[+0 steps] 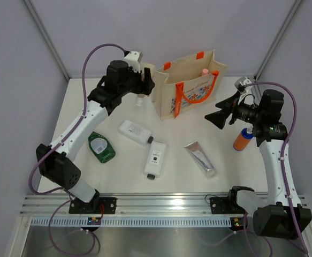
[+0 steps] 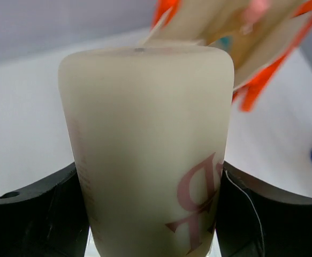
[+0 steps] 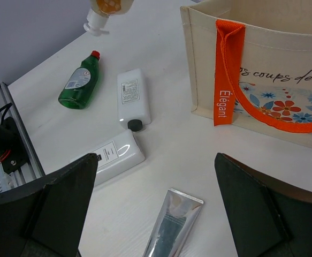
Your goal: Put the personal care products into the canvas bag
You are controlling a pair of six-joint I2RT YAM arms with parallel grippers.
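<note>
My left gripper [image 1: 144, 80] is shut on the beige bottle [image 2: 147, 139], holding it off the table just left of the canvas bag [image 1: 190, 85]; its white cap [image 1: 139, 100] points down. A pink cap [image 1: 204, 71] shows inside the bag. On the table lie the green bottle [image 1: 101, 146], two white bottles [image 1: 135, 131] [image 1: 155, 159] and the silver tube [image 1: 200, 158]. The orange blue-capped bottle [image 1: 243, 139] stands at the right. My right gripper [image 1: 220, 115] hangs open and empty right of the bag, above the silver tube [image 3: 172, 230].
The bag's orange handle [image 3: 225, 80] hangs over its printed side. Grey walls enclose the table at the back and sides. An aluminium rail [image 1: 161, 203] with both arm bases runs along the near edge.
</note>
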